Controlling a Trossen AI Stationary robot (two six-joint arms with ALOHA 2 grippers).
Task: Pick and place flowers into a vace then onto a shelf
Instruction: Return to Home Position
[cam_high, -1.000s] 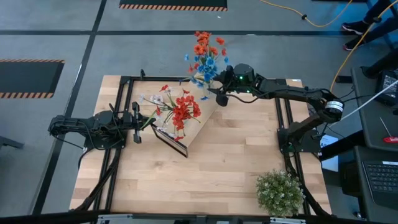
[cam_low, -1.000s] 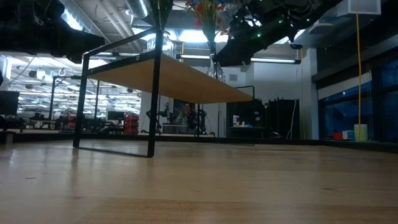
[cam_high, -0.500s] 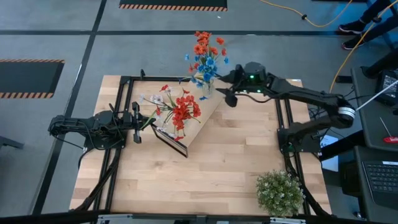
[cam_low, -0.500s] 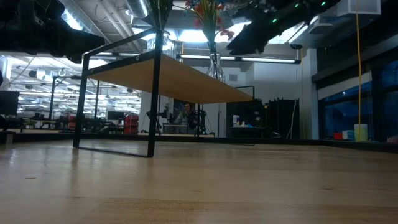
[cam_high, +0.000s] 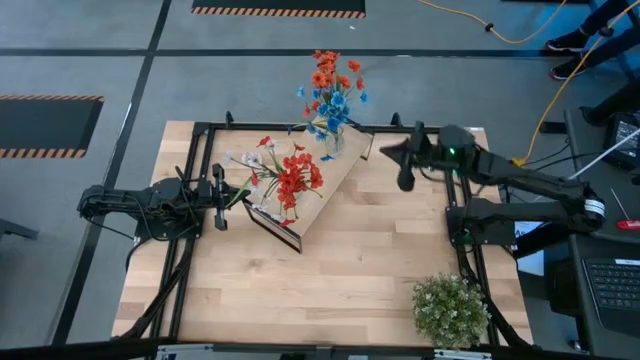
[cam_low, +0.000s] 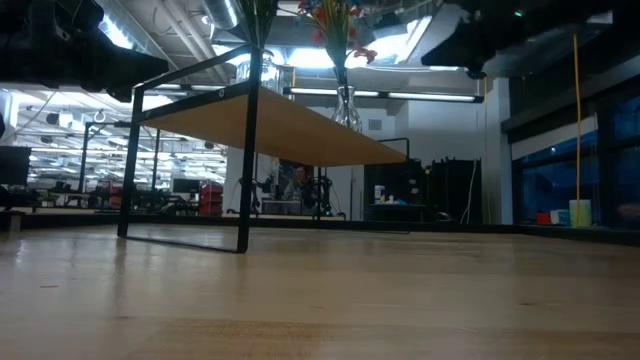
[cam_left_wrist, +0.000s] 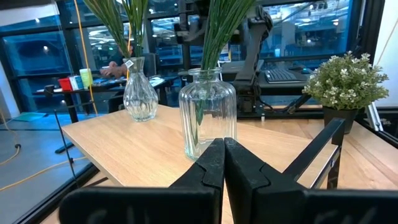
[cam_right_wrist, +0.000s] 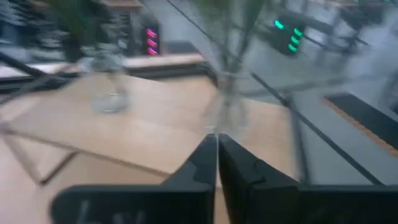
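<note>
The shelf (cam_high: 332, 190), a light-wood board on a black wire frame, stands on the table's far middle. On it stand two glass vases. One holds red and white flowers (cam_high: 287, 175), the other red-orange and blue flowers (cam_high: 330, 90). The left wrist view shows the nearer vase (cam_left_wrist: 208, 112) and the farther vase (cam_left_wrist: 140, 93), both with green stems. My left gripper (cam_high: 218, 190) is shut, level, just left of the shelf. My right gripper (cam_high: 403, 168) is shut, in the air to the right of the shelf; its shut fingers (cam_right_wrist: 205, 163) point at the blurred vases.
A bushy green plant (cam_high: 450, 308) stands at the table's near right corner. Black frame rails run along the table's left and right sides (cam_high: 465, 230). Bare tabletop (cam_high: 320, 290) lies in front of the shelf. In the low view the shelf (cam_low: 270, 125) stands high on its frame.
My right gripper has drawn back from the vase of red-orange and blue flowers toward the table's right edge, rising a little, and its fingers have come together. The vase and its flowers stay upright on the shelf.
</note>
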